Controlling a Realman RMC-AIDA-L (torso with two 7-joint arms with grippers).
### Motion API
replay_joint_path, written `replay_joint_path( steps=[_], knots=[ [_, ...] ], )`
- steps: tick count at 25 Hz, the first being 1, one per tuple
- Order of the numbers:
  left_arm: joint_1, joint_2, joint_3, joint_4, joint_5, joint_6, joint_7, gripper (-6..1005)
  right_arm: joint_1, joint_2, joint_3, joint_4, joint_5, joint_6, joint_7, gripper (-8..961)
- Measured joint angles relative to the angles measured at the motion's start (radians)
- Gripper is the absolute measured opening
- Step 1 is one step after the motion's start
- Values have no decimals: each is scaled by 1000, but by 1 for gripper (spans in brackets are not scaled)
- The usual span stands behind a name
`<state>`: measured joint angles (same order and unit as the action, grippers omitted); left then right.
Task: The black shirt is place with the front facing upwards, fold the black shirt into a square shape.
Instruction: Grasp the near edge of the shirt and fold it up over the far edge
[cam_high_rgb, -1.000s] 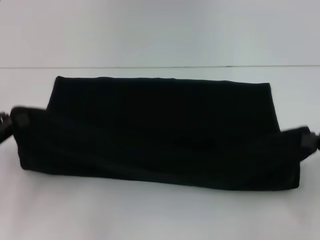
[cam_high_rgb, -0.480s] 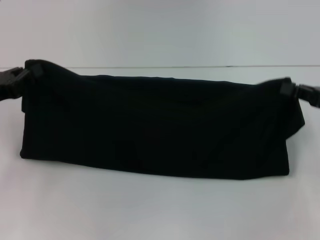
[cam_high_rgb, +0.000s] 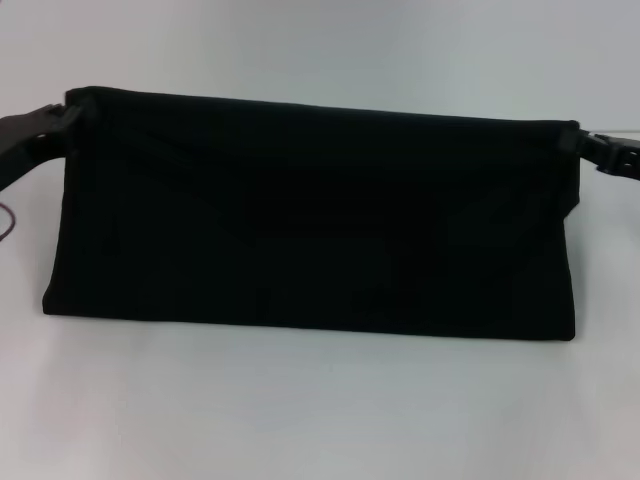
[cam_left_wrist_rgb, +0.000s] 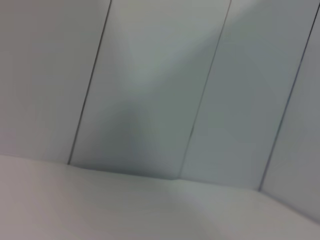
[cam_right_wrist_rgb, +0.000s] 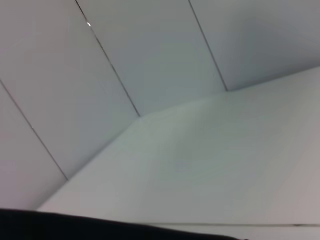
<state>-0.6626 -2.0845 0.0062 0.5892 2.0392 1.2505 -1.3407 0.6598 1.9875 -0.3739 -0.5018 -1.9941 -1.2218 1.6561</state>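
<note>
The black shirt (cam_high_rgb: 320, 220) spans the head view as a wide black band, its top edge lifted and stretched taut, its lower edge resting on the white table (cam_high_rgb: 320, 410). My left gripper (cam_high_rgb: 62, 118) is shut on the shirt's upper left corner. At the upper right corner my right gripper (cam_high_rgb: 578, 140) is shut on the cloth. No print or label shows. A strip of the black shirt (cam_right_wrist_rgb: 100, 227) runs along one edge of the right wrist view. The left wrist view holds only wall and table.
A pale panelled wall (cam_left_wrist_rgb: 150, 90) with thin dark seams stands behind the table (cam_right_wrist_rgb: 210, 165). Bare white tabletop lies in front of the shirt.
Both grippers have moved away from me, each holding a corner. The shirt's top edge has gone from slack to taut.
</note>
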Motion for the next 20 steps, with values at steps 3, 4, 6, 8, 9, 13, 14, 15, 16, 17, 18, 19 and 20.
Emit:
replay_joint_path(
  steps=[3, 4, 6, 8, 9, 13, 14, 15, 16, 17, 18, 19, 20],
  knots=[
    [-33, -29, 13, -4, -4, -97, 48, 54, 19, 24, -43, 0, 1, 79, -17, 56],
    [-41, -34, 19, -8, -8, -122, 61, 54, 26, 31, -58, 2, 2, 107, -23, 56],
    [-57, -45, 37, -23, -23, -190, 100, 56, 40, 45, -83, 8, 2, 159, -38, 56],
    [-69, -50, 61, -45, -46, -249, 135, 58, 52, 58, -106, 13, 2, 205, -52, 56],
    [-75, -51, 70, -57, -61, -274, 150, 59, 56, 63, -113, 15, 2, 224, -58, 56],
    [-96, -52, 106, -108, -117, -381, 214, 67, 75, 91, -130, 23, 2, 323, -83, 56],
    [-100, -53, 118, -114, -124, -404, 222, 70, 78, 95, -133, 24, 2, 342, -85, 56],
    [-102, -54, 131, -117, -128, -422, 226, 73, 79, 96, -136, 26, 3, 356, -86, 56],
    [-103, -55, 140, -119, -131, -436, 227, 76, 80, 97, -137, 27, 3, 364, -86, 56],
    [-104, -55, 146, -119, -132, -446, 226, 79, 79, 97, -137, 29, 4, 371, -86, 56],
    [-104, -56, 150, -119, -133, -454, 225, 82, 78, 97, -136, 30, 10, 373, -86, 56],
    [-104, -57, 150, -119, -134, -460, 222, 85, 75, 97, -135, 31, 19, 376, -87, 56],
    [-103, -57, 150, -119, -136, -461, 221, 88, 71, 97, -135, 31, 33, 378, -90, 56]
  ],
)
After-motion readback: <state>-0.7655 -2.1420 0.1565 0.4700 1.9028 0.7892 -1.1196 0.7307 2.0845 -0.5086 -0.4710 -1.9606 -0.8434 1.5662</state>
